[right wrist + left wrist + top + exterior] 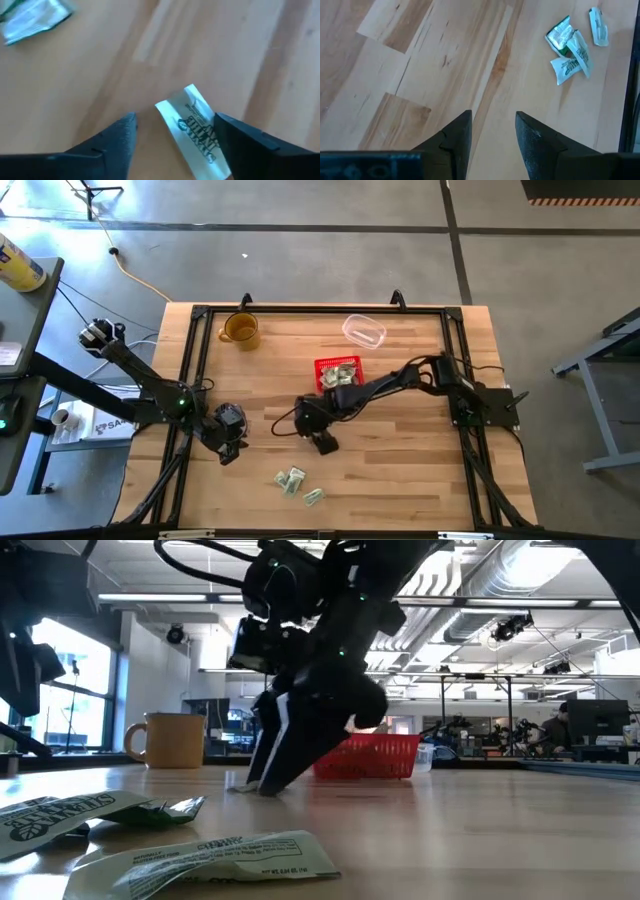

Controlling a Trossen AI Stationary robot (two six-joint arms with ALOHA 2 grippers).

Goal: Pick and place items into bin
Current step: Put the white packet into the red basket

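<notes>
The red basket stands right of the table's middle with several green-and-white packets inside. My right gripper is low over the table, nearer than the basket. It is open, with one finger on either side of a packet that lies flat on the wood. More packets lie near the front edge, and they also show in the left wrist view as packets. My left gripper hangs open over bare wood at the table's left, with nothing between its fingers. My right gripper comes at the packet from above, slanting down, its fingertips close to the tabletop. The packet's near end runs beside one finger; I cannot tell whether that finger touches it. The packet lies flat on the table.
An amber mug stands at the far left and a clear plastic container at the far middle, beyond the basket. A black frame runs round the table's edge. Another packet lies near the front edge.
</notes>
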